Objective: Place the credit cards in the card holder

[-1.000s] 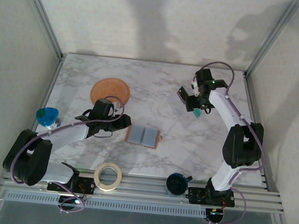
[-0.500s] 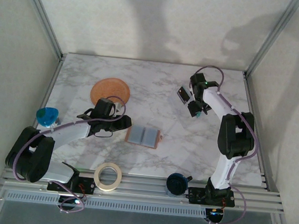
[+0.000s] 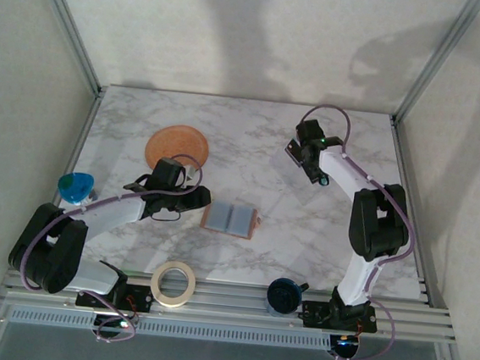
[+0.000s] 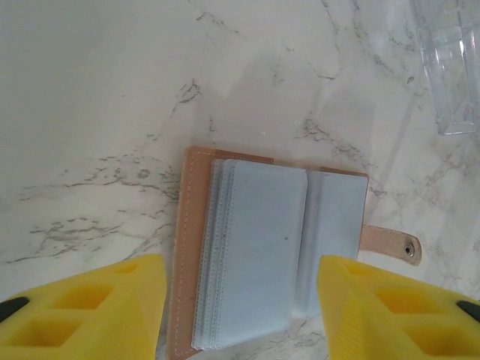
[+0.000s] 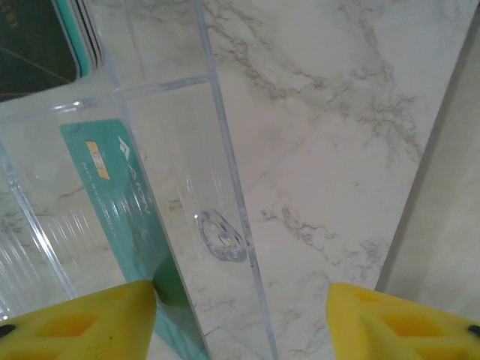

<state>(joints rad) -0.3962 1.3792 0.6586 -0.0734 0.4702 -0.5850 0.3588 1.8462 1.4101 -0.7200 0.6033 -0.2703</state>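
Far left of the left fingers (image 3: 197, 198) we see a blue-teal object (image 3: 76, 187) at the bench (image 3: 254, 126) edge. An orange-brown disc (image 3: 177, 147) lies just beyond those fingers.

Left fingers are yellow, spread apart and holding nothing. The card holder (image 3: 230, 220) lies flat on the bench just right of them. On the left wrist view it sits ahead of the two fingers, in line with the gap between them. It is folded open, tan-pink leather with a stack of pale blue-grey sleeves (image 4: 262, 240) inside. Its snap tab (image 4: 390, 244) sticks out on the right-finger side. We read no writing on it.

A cream tape roll (image 3: 172, 282) lies nearer the bases than the left fingers. A dark blue round object (image 3: 283, 293) lies further right.

The right fingers (image 3: 313, 170) are well apart from the card holder, to its right and further back. They are yellow and spread apart. A wall of a clear plastic case (image 5: 225, 150) stands between them and the right finger is clear of it. We cannot tell whether the left finger touches the case.

The teal card (image 5: 112, 202) stands inside the case just above the left finger. It has a small gold-orange patch and a white mark, and the print is too small to read. The dark card (image 5: 30, 45) sits further ahead on the left-finger side. It shows thin light lines and no legible text.
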